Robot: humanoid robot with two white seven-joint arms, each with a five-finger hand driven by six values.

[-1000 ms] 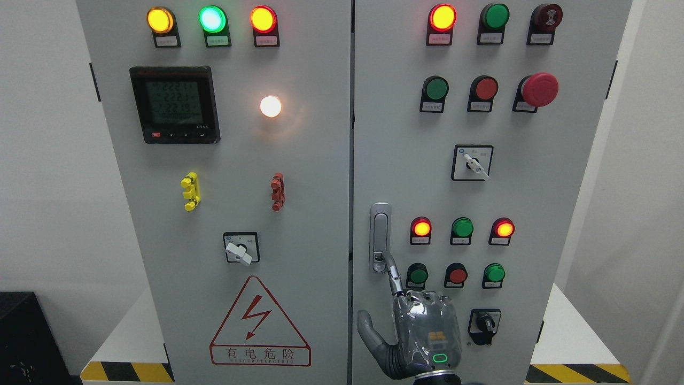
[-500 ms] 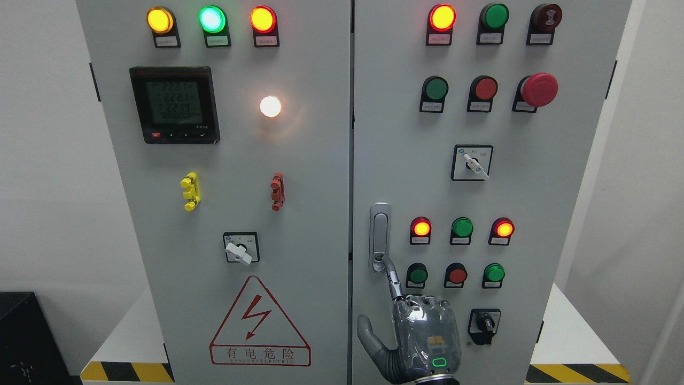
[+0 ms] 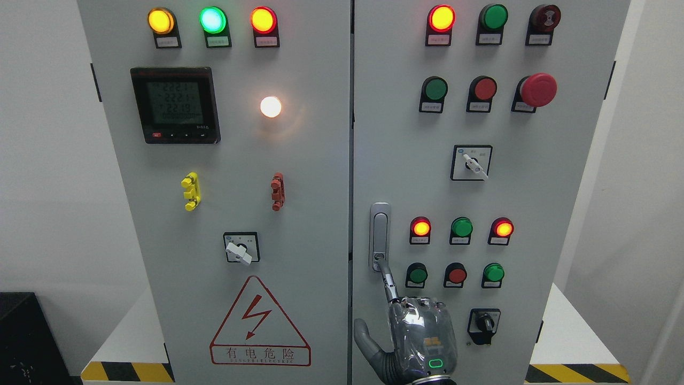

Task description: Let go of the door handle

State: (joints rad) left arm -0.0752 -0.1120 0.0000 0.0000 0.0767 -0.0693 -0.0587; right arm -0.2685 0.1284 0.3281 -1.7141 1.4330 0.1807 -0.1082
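You have the door handle at the left edge of the cabinet's right door, just beside the centre seam and below mid-height. It is a slim upright lever of brushed silver metal with rounded ends, lying flush in its oval housing. The small round lock sits at its lower end.

Your right hand comes up from the bottom edge of that door, its back toward you under a glossy, crinkled clear cover over grey metal. It grips nothing. 1 jointed index finger is straight, and its tip touches the handle's lower end at the lock. The dark, matte thumb splays out to the left, and the other fingers do not show past the knuckles.

A domed green push button sits just right of the fingertip. A black rotary switch sits near the hand's right side.
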